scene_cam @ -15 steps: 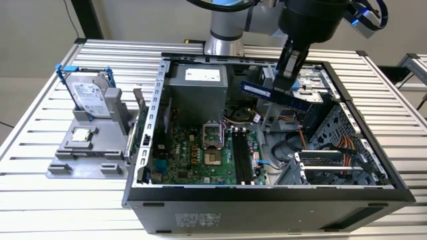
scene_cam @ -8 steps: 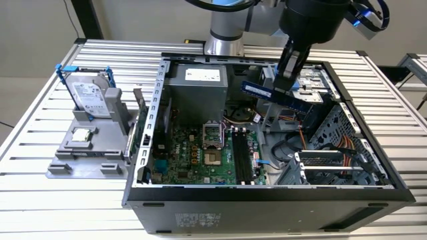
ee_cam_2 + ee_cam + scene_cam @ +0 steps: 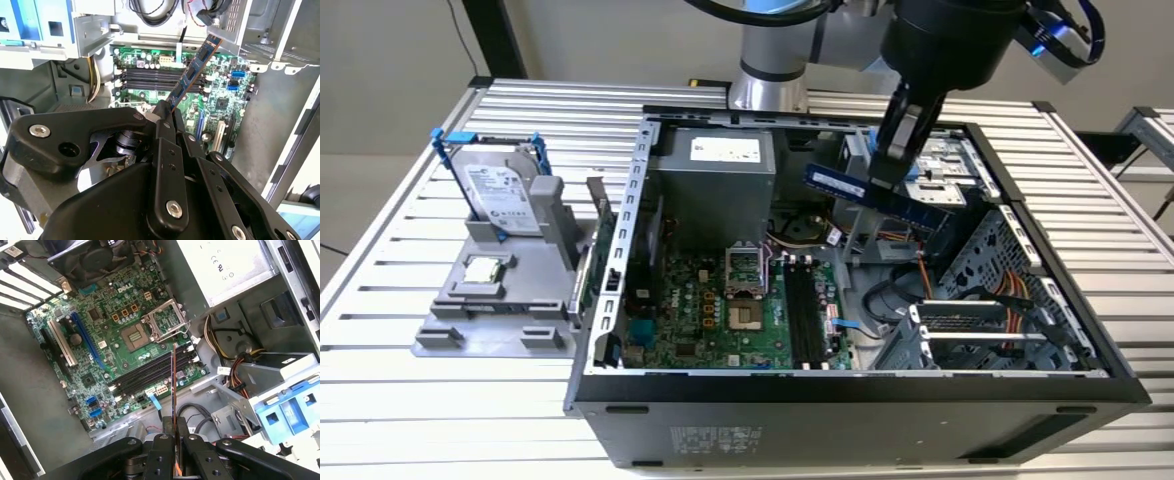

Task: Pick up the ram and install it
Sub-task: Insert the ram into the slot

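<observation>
The ram (image 3: pixel 854 188) is a long blue stick with dark chips, held tilted in the air above the open computer case (image 3: pixel 854 390). My gripper (image 3: pixel 894 168) is shut near the middle of it. In the second wrist view the ram (image 3: pixel 194 70) sticks out from my gripper (image 3: pixel 166 107) over the green motherboard (image 3: pixel 220 100). The first wrist view has the ram (image 3: pixel 174 385) edge-on, rising from my gripper (image 3: pixel 176 426). The long black slots (image 3: pixel 803 310) (image 3: pixel 150 77) (image 3: pixel 150 371) lie below it, apart from the stick.
Inside the case are a grey power supply (image 3: pixel 720 185), a CPU socket (image 3: pixel 744 272), a drive cage (image 3: pixel 947 165) and orange cables (image 3: pixel 994 290). At the exterior view's left, a hard drive (image 3: pixel 500 195) stands on a grey fixture (image 3: pixel 487 320) on the slatted table (image 3: pixel 400 260).
</observation>
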`<state>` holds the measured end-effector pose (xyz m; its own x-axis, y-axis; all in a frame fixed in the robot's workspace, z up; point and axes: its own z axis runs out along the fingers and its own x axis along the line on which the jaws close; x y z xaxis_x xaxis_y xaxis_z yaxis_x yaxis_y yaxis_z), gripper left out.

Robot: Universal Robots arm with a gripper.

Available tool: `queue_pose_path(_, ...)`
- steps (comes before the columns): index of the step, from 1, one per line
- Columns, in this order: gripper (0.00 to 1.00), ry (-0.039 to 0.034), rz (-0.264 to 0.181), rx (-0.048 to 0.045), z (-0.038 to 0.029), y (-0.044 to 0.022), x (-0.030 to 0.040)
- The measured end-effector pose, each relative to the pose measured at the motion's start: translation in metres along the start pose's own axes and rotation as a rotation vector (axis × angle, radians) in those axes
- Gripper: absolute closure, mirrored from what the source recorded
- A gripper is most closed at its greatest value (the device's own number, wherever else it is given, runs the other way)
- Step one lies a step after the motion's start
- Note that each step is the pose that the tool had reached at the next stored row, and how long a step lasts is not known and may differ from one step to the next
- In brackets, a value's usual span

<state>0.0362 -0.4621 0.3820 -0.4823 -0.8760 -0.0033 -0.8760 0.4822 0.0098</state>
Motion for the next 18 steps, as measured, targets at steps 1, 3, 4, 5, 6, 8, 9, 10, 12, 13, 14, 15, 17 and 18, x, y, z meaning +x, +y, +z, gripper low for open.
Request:
queue_pose_path(1, 1.0, -0.0001, 0.002, 0.0, 0.0, -0.0004, 0.0006)
queue_pose_path(3, 1.0, -0.0002, 0.007, 0.0, 0.0, -0.0009, 0.0015)
queue_pose_path(4, 1.0, -0.0001, 0.01, 0.0, 0.0, -0.0011, 0.0019)
queue_pose_path(5, 1.0, -0.0002, 0.013, 0.0001, 0.0, -0.0012, 0.0022)
queue_pose_path(6, 1.0, -0.0002, 0.017, 0.0001, 0.0, -0.0014, 0.0024)
queue_pose_path(8, 1.0, -0.0002, 0.027, 0.0001, 0.0, -0.0015, 0.0027)
queue_pose_path(9, 1.0, -0.0003, 0.033, 0.0001, 0.0, -0.0016, 0.0028)
queue_pose_path(10, 1.0, -0.0004, 0.039, 0.0002, 0.0, -0.0017, 0.0029)
queue_pose_path(12, 1.0, -0.0005, 0.053, 0.0002, 0.0, -0.0018, 0.0031)
queue_pose_path(13, 1.0, -0.0006, 0.06, 0.0002, 0.0, -0.0019, 0.0033)
queue_pose_path(14, 1.0, -0.0007, 0.067, 0.0002, 0.0, -0.0019, 0.0034)
queue_pose_path(15, 1.0, -0.0007, 0.073, 0.0003, 0.0, -0.002, 0.0035)
queue_pose_path(17, 1.0, -0.0009, 0.086, 0.0003, 0.0, -0.0021, 0.0037)
queue_pose_path(18, 1.0, -0.0009, 0.093, 0.0003, 0.0, -0.0021, 0.0038)
